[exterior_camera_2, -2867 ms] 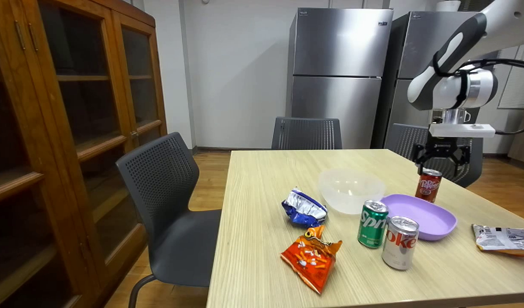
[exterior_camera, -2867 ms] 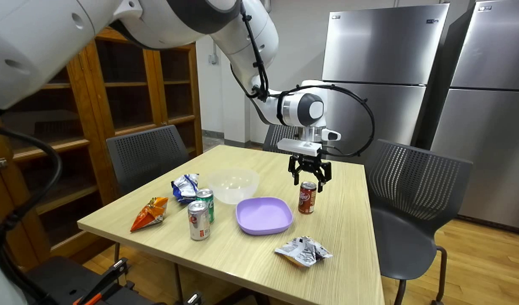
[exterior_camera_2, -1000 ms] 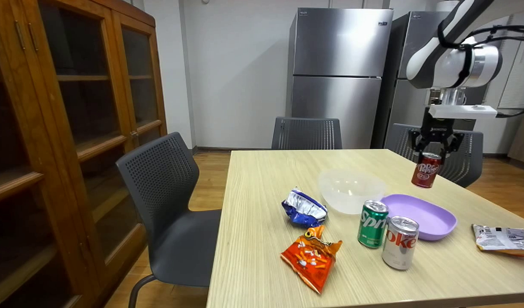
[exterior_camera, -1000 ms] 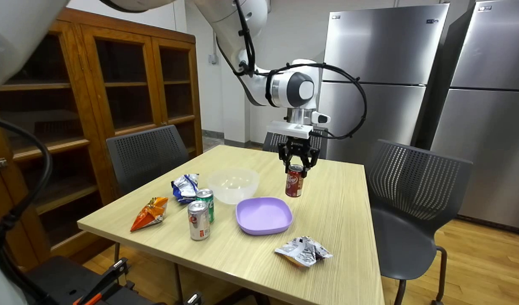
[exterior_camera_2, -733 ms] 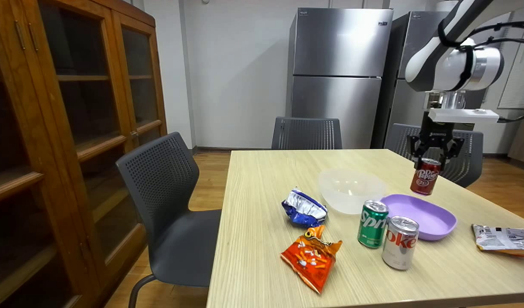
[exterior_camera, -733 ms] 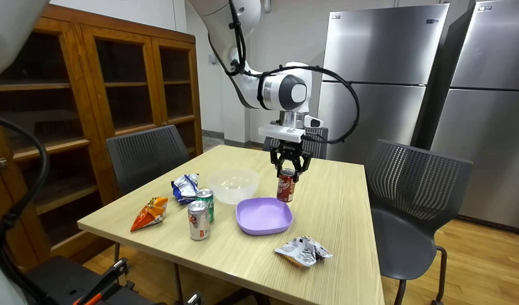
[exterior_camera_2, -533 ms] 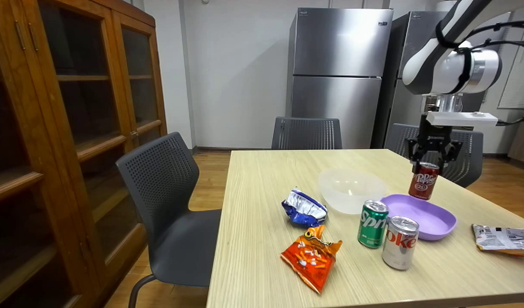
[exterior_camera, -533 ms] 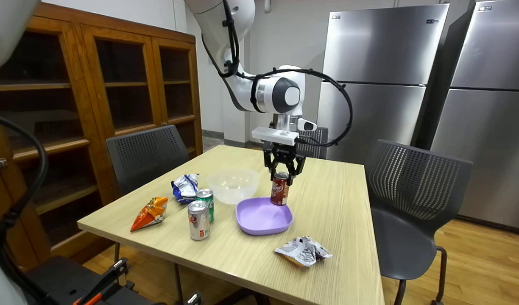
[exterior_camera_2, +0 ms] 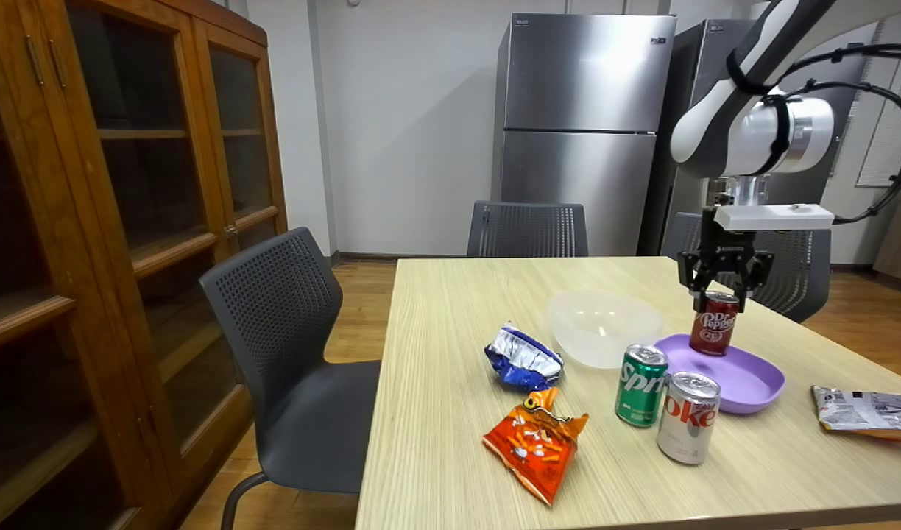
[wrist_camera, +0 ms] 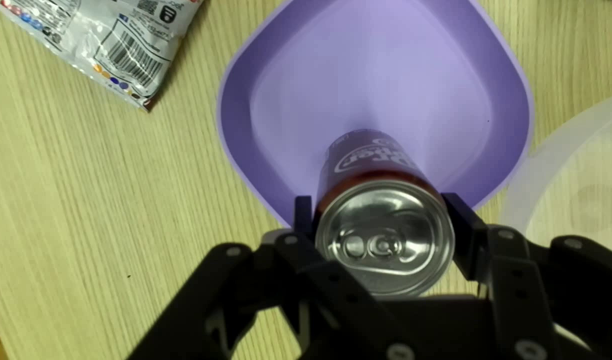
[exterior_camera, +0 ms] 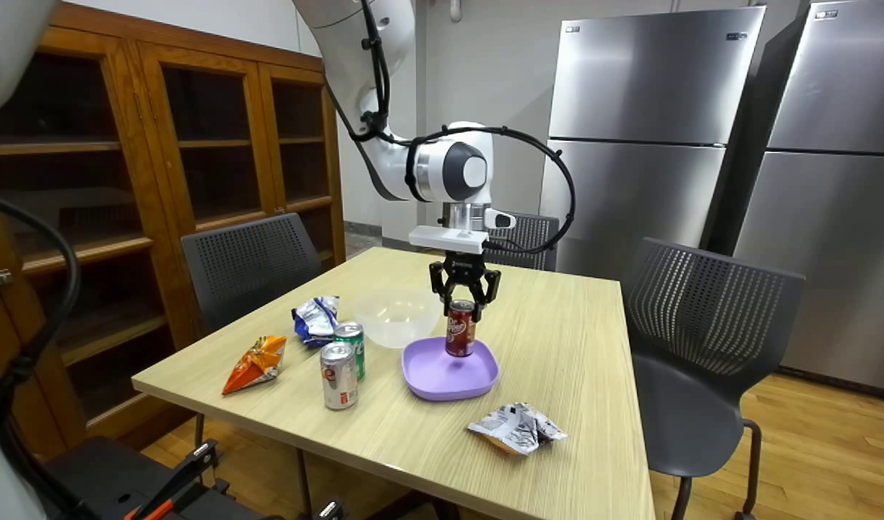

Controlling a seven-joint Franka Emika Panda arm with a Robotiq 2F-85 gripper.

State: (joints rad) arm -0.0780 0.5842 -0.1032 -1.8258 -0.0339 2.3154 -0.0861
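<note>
My gripper [exterior_camera: 461, 313] is shut on a dark red Dr Pepper can [exterior_camera_2: 712, 331], which hangs upright between its two black fingers. In the wrist view the can's silver lid [wrist_camera: 384, 240] faces the camera, with a finger pad [wrist_camera: 303, 215] on either side. Beneath lies a shallow purple plate [wrist_camera: 376, 55]. In both exterior views the can's lower end is over the plate's back part, inside the rim. Whether the can's base touches the plate I cannot tell.
A translucent bowl [exterior_camera: 397, 318] stands beside the plate. Nearby are a green Sprite can [exterior_camera_2: 640, 386] and a silver Coke can [exterior_camera_2: 688, 419]. Blue [exterior_camera_2: 524, 358], orange [exterior_camera_2: 537, 447] and silver [exterior_camera: 518, 429] snack bags lie around. Chairs [exterior_camera: 709, 347] surround the table [exterior_camera: 557, 375].
Earlier the can stood on the table under the open gripper. It has since been gripped, lifted and carried sideways and down from beside the plate to over it.
</note>
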